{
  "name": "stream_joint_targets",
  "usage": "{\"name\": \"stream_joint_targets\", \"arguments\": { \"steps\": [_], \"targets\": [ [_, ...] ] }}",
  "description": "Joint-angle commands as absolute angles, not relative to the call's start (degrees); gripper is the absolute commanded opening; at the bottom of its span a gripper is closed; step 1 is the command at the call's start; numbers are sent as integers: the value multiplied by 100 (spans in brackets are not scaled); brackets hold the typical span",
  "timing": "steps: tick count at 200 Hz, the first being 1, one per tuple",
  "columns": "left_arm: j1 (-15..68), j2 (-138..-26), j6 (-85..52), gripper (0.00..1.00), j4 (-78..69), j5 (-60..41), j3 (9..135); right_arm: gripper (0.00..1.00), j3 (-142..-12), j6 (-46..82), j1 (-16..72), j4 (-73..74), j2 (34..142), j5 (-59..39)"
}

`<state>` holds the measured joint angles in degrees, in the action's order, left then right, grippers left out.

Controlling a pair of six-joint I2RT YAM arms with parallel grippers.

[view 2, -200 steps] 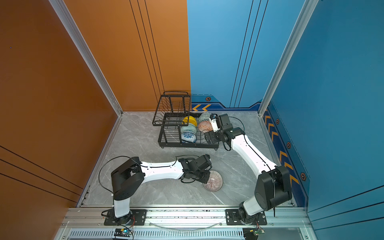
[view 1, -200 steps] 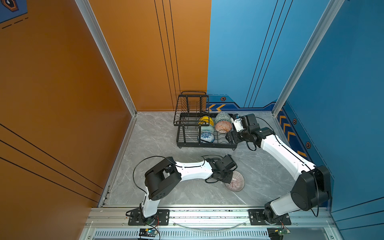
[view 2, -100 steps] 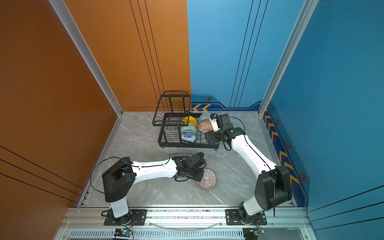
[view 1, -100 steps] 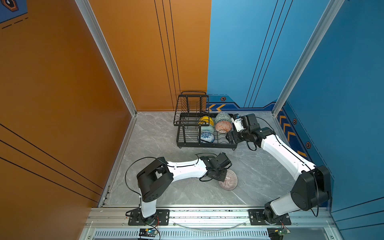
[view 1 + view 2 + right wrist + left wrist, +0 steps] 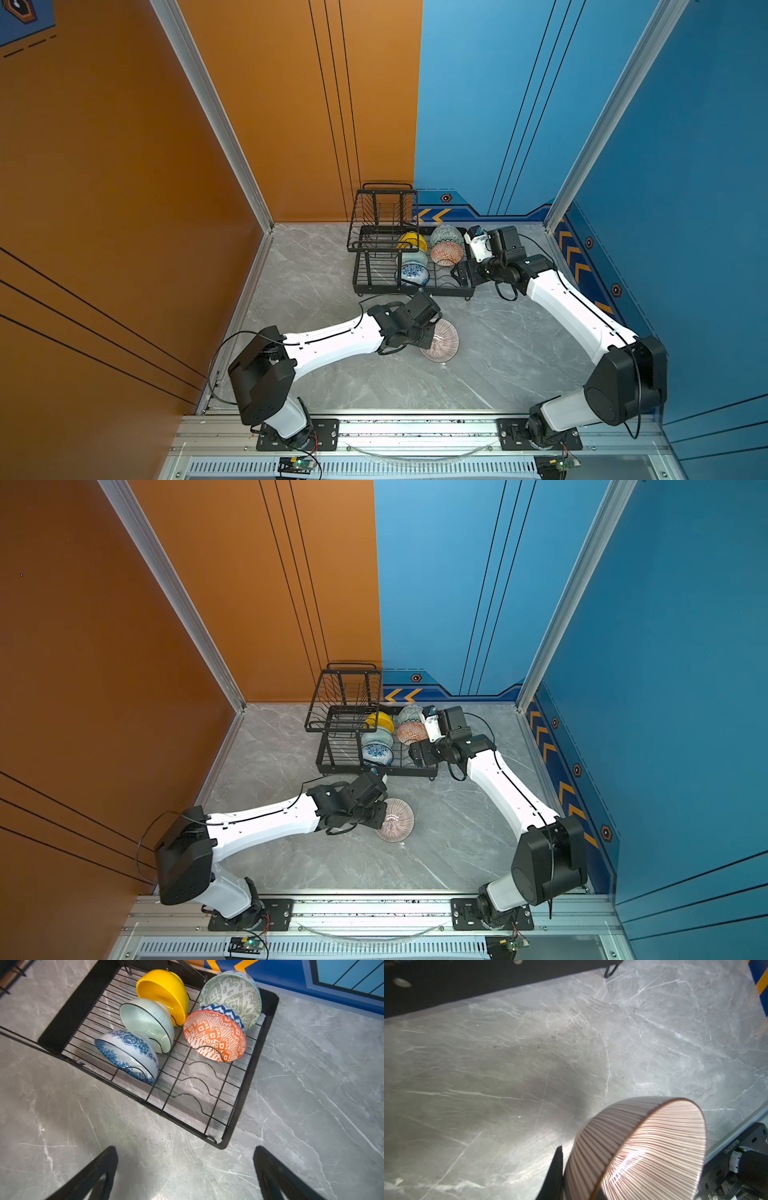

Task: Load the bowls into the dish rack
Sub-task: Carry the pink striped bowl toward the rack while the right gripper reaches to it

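- Sitting in the middle of both top views, close under the back wall, the dish rack [image 5: 374, 272] is laying its long side across the frame, with its raised basket tier at the left end.
- Five bowls are already standing on edge between its dividers. The yellow bowl [image 5: 411, 241], the mint bowl [image 5: 414, 258] and the blue-and-white bowl [image 5: 413, 274] are lining up in one column. The grey-green bowl [image 5: 445, 235] and the orange bowl [image 5: 446, 253] are lining up just to their right. Their openings are apparently facing the lower edge of the frame.
- The striped bowl [image 5: 442, 343] is the only one outside the rack, so the loading is looking nearly finished. It is hanging below the rack, in the lower middle of the frame, over the grey table [image 5: 316, 270].
- Being round, that bowl is showing no long axis. It is tipping steeply, with its mouth turned up and toward the lower right of the frame. Whether its low edge is touching the table is not clear.
- The left gripper [image 5: 427, 337] is pinching the striped bowl's rim, its fingers narrowed on the wall.
- The right gripper [image 5: 185, 1169] is hovering empty by the rack's right end, its fingers spread wide.
- Three dividers in front of the orange bowl are standing free, which looks like the likely slot for the last bowl.
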<state>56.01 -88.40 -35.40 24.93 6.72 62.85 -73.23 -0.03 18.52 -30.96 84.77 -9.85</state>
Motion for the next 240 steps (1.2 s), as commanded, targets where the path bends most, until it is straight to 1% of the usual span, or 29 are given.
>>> {"name": "stream_joint_targets", "arguments": {
  "steps": [1,39,90,150,240],
  "targets": [
    [5454,-8306,-3496,0,2475,1118,6108,100,-7293,283,1840,-3125,8190,-1470],
    [5258,-7650,-3429,0,2435,1542,5986,100,-7242,597,1881,-3121,7852,-1954],
    [5151,-7309,-3335,0,2368,2019,6056,100,-7020,856,2271,-3217,7302,-2438],
    [5135,-7368,-3043,0,2312,2268,6331,100,-6744,1002,2770,-3313,6863,-2274],
    [5112,-7507,-2850,0,2139,2262,6627,100,-6722,1037,3035,-3254,7061,-2250]
  ]
}}
